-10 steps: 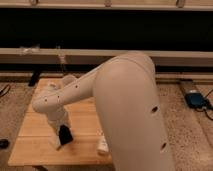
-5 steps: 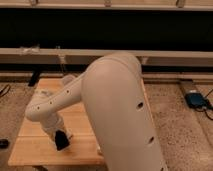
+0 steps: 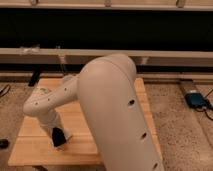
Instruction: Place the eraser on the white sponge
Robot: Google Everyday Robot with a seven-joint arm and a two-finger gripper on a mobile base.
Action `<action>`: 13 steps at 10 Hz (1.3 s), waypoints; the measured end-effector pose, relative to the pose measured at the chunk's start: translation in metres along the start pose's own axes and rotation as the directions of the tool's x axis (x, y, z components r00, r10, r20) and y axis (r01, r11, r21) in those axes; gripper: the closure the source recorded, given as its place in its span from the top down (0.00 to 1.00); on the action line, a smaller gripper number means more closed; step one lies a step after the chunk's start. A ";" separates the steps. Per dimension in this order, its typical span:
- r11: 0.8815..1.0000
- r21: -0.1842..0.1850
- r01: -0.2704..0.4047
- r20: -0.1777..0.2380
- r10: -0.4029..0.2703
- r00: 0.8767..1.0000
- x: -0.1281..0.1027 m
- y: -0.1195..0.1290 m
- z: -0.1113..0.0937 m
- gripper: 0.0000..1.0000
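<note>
Black claw [image 3: 58, 137] low over wooden table [image 3: 30, 145]

Light wooden table [image 3: 35, 146] on a speckled floor [image 3: 177, 115].

The table is a pale, plank-topped surface with visible seams running along its length; it stands in front of a long low ledge and dark wall. Much of its middle and right part is hidden behind the robot's large white arm. The gripper [image 3: 58, 138] is low over the table's front left area, its dark tip at or just above the wood; whether it touches the top cannot be told. A thin clear upright thing [image 3: 62, 64] shows at the table's far edge, too indistinct to name.
</note>
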 end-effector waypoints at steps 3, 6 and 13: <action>0.998 -0.018 -0.058 0.005 0.058 0.998 -0.014 -0.017 -0.002 0.80; 0.999 -0.012 -0.046 -0.020 0.045 0.999 -0.008 -0.021 0.000 0.80; 1.000 -0.027 -0.016 -0.058 0.014 0.998 -0.002 -0.021 -0.001 0.80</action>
